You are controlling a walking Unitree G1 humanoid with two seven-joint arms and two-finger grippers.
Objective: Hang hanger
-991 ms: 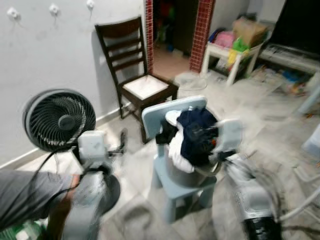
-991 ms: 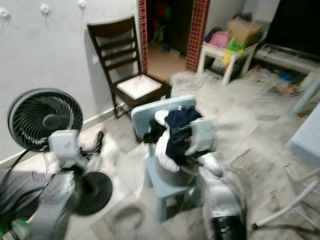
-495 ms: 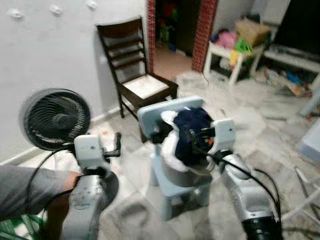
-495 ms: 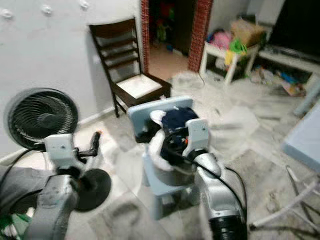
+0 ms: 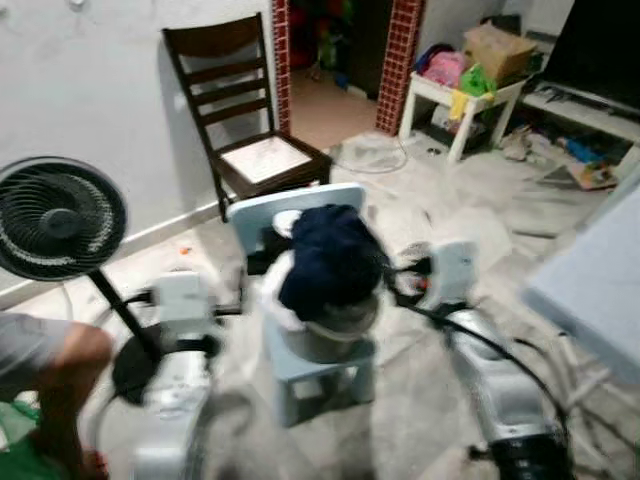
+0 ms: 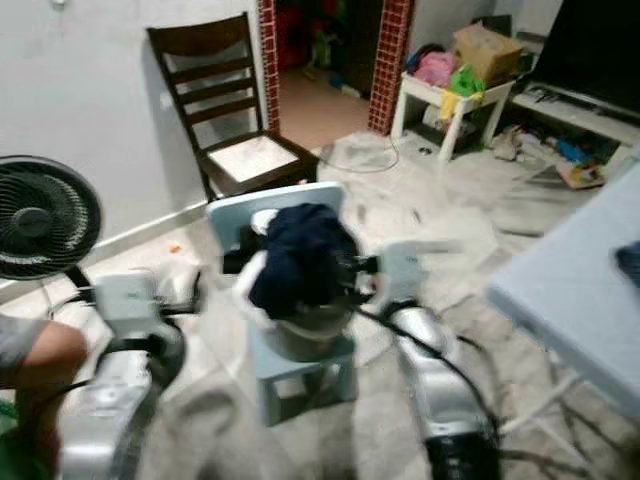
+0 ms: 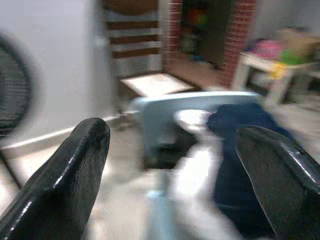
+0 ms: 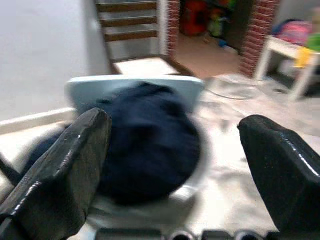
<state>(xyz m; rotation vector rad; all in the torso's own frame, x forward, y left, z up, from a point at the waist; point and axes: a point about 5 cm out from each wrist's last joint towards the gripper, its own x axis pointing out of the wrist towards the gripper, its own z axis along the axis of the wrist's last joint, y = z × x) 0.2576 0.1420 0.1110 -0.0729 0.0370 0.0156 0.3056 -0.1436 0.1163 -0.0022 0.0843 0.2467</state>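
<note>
No hanger can be made out in the blurred pictures; if there is one, it may lie in the heap of dark navy and white clothes piled in a round grey metal basin, which stands on the small pale blue plastic child's chair. That heap sits directly ahead of the robot, between its two raised arms. The right gripper is just beside the heap on its right side, aimed across at it, and looks the nearer of the two; its fingers are spread wide, with nothing between them. The left gripper is held forward at the heap's left side, a little further off, fingers likewise wide apart and holding nothing. Behind the pale chair stands a dark wooden slat-backed chair against the white wall, a black pedestal fan to the left. A person's knee shows low on the left.
</note>
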